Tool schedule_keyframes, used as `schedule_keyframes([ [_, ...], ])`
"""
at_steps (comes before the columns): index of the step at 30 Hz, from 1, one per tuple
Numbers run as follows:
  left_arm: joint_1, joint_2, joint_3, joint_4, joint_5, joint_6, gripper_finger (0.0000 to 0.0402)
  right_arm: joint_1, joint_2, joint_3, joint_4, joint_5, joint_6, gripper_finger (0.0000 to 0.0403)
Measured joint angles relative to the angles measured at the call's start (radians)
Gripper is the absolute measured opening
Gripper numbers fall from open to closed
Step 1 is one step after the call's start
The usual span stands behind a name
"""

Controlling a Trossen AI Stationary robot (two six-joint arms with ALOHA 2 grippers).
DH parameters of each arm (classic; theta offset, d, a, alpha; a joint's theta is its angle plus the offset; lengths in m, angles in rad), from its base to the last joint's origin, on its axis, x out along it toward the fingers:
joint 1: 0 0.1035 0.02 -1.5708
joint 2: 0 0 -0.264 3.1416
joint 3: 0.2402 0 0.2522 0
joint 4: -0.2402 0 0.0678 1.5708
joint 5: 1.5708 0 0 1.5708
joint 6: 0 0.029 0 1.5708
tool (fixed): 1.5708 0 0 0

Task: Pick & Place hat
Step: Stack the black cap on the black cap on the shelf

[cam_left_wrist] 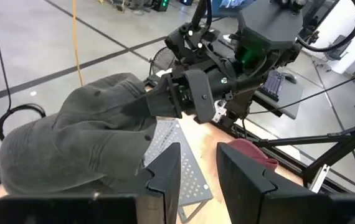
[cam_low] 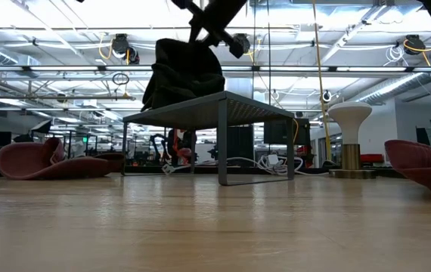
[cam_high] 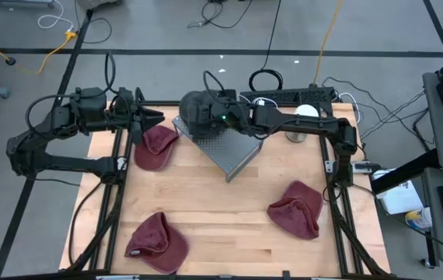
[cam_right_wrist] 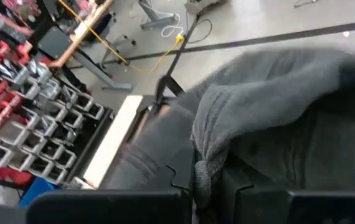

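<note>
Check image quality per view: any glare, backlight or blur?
Low view: bright ceiling lights behind, dark hat and rack silhouetted. Right wrist view: hat close, soft-edged, fills about half the frame. High view: even light, faint shadows. Left wrist view: clear.

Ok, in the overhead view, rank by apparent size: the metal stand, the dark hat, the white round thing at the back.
1. Metal stand, partly covered.
2. Dark hat, held by the right gripper.
3. White round object, clearly smallest.

Crumpled dark grey hat (cam_high: pixel 196 109) atop perforated metal stand (cam_high: pixel 225 148).
</note>
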Motion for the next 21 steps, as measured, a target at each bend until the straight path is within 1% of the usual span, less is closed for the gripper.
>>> schedule_keyframes([
  [4,0.0,0.0,0.0,-0.024,-0.009,-0.028,0.0106,-0.009,0.002,-0.102,0.06,-0.073,0.033,0.0017],
  [9,0.0,0.0,0.0,-0.03,-0.009,-0.028,0.0106,-0.015,0.002,-0.228,0.3,-0.141,0.0,0.002],
  [11,0.0,0.0,0.0,-0.034,-0.009,-0.032,0.0106,-0.015,0.002,-0.259,0.348,-0.174,0.002,0.0026],
  [16,0.0,0.001,0.0,-0.05,-0.009,-0.035,0.0106,-0.016,0.002,-0.289,0.348,-0.229,0.011,0.0046],
  [21,0.0,0.0,0.0,-0.05,-0.008,-0.038,0.0106,-0.02,-0.019,-0.29,0.333,-0.231,-0.024,0.008],
])
